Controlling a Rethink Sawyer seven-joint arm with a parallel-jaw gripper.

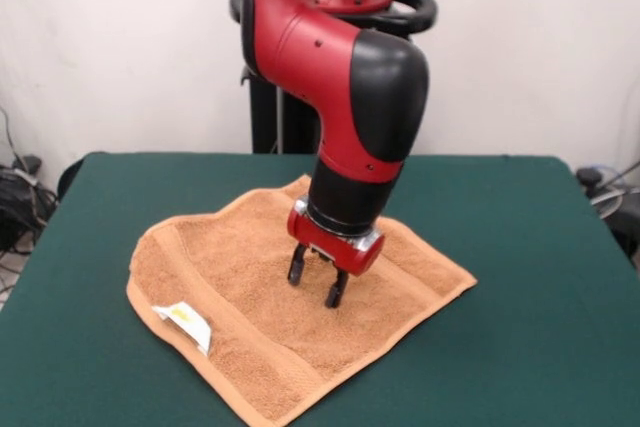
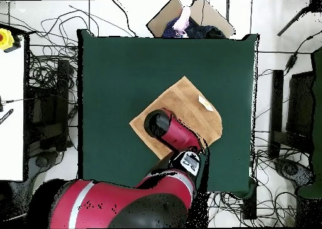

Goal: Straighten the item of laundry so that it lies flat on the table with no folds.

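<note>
Dark green surface (image 1: 540,247) fills most of both views, with a white wall behind it in the front view and tangled cables on the floor around it in the overhead view. Red and black arm (image 1: 345,77) descends over the middle of the surface and, in the overhead view, covers part of the orange-tan towel (image 1: 250,277). The towel lies near the centre of the surface, set diamond-wise with its corners toward the surface's edges; no long axis can be told, as it looks roughly square. It is mostly spread out, but its left side in the front view is raised in a soft fold along the border band. End effector (image 1: 317,281) stands directly above the towel's middle, its two dark fingers (image 1: 335,294) spread apart, tips at or just above the cloth and gripping nothing. White label (image 1: 186,322) with yellow print sits at the towel's near-left edge, well apart from the end effector.
</note>
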